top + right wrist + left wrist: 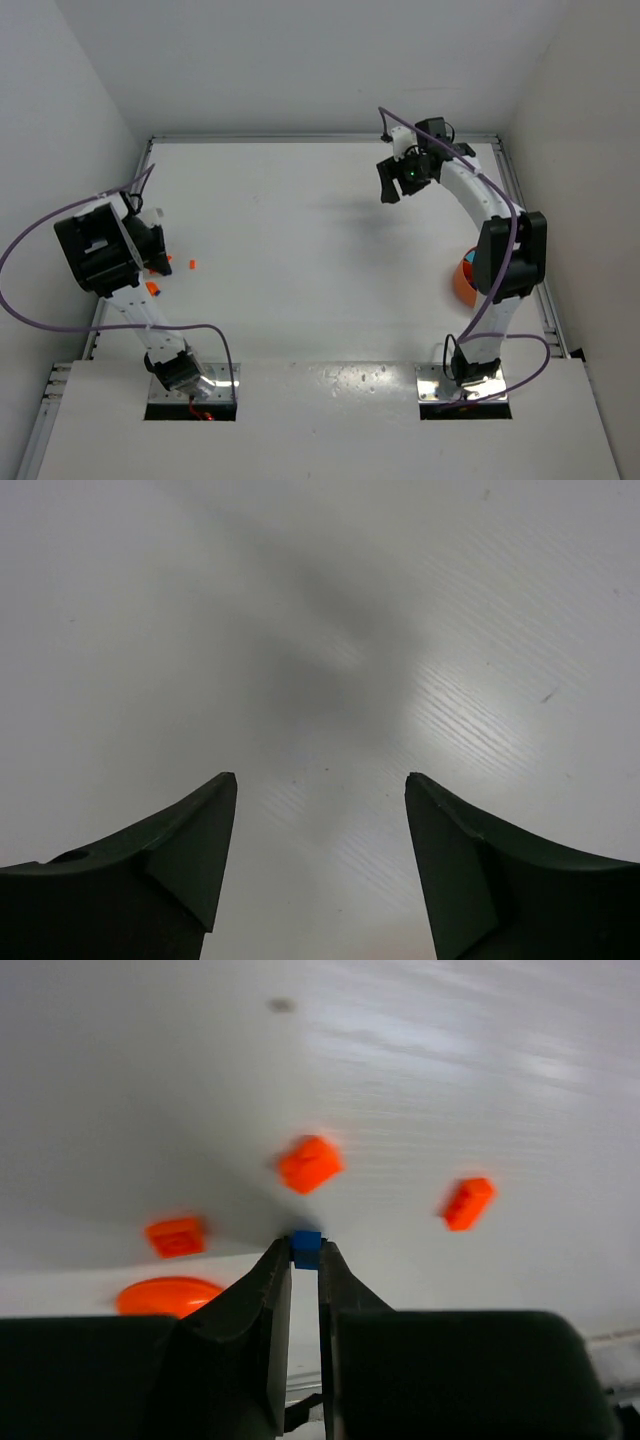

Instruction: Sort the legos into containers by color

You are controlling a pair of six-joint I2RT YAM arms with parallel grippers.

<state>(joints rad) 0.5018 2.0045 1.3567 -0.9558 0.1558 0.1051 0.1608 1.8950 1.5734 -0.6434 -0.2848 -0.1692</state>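
we've got our left gripper (305, 1260) pinched on a blue lego (306, 1247); right gripper (320, 820) wide and empty; orange legos (310, 1163) on the left unsorted, bowl (462, 286) over right

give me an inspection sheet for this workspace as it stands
surface: white table, no spills seen
job's things: blue brick at the left fingertips; three orange bricks loose around it; orange bowl on the right, half hidden by the right arm
clutter: flat orange disc, unclear what it is
grippers: left gripper shut on the blue brick; right gripper open, holding nothing
cables: purple cable looping along each arm
surroundings: white walls on three sides
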